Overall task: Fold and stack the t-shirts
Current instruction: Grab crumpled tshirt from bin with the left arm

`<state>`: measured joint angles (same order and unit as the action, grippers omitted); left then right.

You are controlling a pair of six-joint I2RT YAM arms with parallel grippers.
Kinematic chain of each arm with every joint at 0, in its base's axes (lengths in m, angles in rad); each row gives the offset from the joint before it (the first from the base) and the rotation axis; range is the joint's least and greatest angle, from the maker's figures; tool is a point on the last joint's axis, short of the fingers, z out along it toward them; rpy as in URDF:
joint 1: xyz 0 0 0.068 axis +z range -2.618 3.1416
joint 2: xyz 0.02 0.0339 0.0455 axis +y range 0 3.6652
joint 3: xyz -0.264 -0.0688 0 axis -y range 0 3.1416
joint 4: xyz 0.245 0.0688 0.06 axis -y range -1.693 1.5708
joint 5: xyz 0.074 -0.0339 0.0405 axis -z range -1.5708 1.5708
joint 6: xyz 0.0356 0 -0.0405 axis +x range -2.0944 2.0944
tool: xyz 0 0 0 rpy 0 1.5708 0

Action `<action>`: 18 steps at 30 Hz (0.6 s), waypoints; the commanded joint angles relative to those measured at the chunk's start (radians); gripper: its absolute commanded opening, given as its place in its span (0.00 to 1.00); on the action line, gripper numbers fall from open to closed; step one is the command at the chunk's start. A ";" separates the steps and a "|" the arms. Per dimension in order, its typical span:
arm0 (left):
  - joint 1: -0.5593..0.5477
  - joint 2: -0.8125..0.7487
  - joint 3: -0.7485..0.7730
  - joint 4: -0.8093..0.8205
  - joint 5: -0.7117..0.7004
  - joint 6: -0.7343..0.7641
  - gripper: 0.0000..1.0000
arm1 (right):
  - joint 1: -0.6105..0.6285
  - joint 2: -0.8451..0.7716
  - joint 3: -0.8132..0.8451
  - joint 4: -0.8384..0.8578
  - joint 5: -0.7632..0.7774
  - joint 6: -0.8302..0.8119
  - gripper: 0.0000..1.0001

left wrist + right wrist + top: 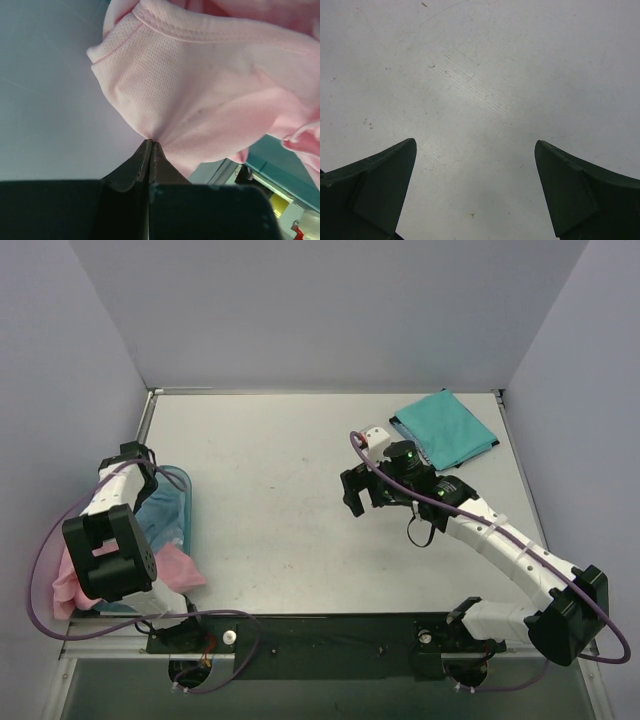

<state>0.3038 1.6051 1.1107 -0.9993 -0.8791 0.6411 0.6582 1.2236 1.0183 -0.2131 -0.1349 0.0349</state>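
The light pink t-shirt hangs bunched in front of my left gripper, whose jaws are shut on a pinch of its cloth. In the top view the pink shirt spills over the near end of the basket, under my left arm. The teal green t-shirt lies folded flat at the far right of the table. My right gripper hovers open and empty over bare table mid-right; its fingertips are wide apart. I cannot tell the pale blue shirt from the basket.
The translucent blue plastic basket stands at the table's left edge, by the lavender side wall. The grey table lies between the arms. Walls close in the back and both sides.
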 commanded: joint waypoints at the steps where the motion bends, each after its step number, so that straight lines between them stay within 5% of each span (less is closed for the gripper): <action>1: 0.006 -0.010 0.029 0.064 -0.127 0.055 0.07 | 0.001 -0.032 -0.004 -0.003 0.012 -0.027 1.00; 2: 0.006 -0.008 0.029 0.039 -0.130 0.058 0.20 | 0.001 -0.035 -0.004 -0.003 0.009 -0.052 1.00; 4: 0.006 0.001 0.037 -0.004 -0.127 0.049 0.27 | 0.001 -0.042 -0.011 -0.002 0.004 -0.067 1.00; 5: 0.008 0.006 0.044 -0.005 -0.115 0.049 0.25 | 0.001 -0.044 -0.012 -0.002 0.008 -0.073 1.00; 7: 0.009 0.016 0.055 0.013 -0.110 0.052 0.01 | 0.000 -0.047 -0.018 -0.002 0.017 -0.078 1.00; 14: 0.009 -0.023 0.060 0.068 -0.061 0.112 0.00 | -0.011 -0.087 -0.047 0.010 0.040 -0.087 1.00; 17: 0.008 -0.004 0.105 -0.079 0.015 0.015 0.00 | -0.019 -0.099 -0.063 0.015 0.047 -0.093 1.00; 18: 0.006 0.009 0.147 -0.154 0.078 -0.009 0.19 | -0.022 -0.098 -0.064 0.017 0.046 -0.092 1.00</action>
<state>0.3050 1.6142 1.1496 -0.9859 -0.9245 0.7109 0.6483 1.1580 0.9707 -0.2131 -0.1143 -0.0395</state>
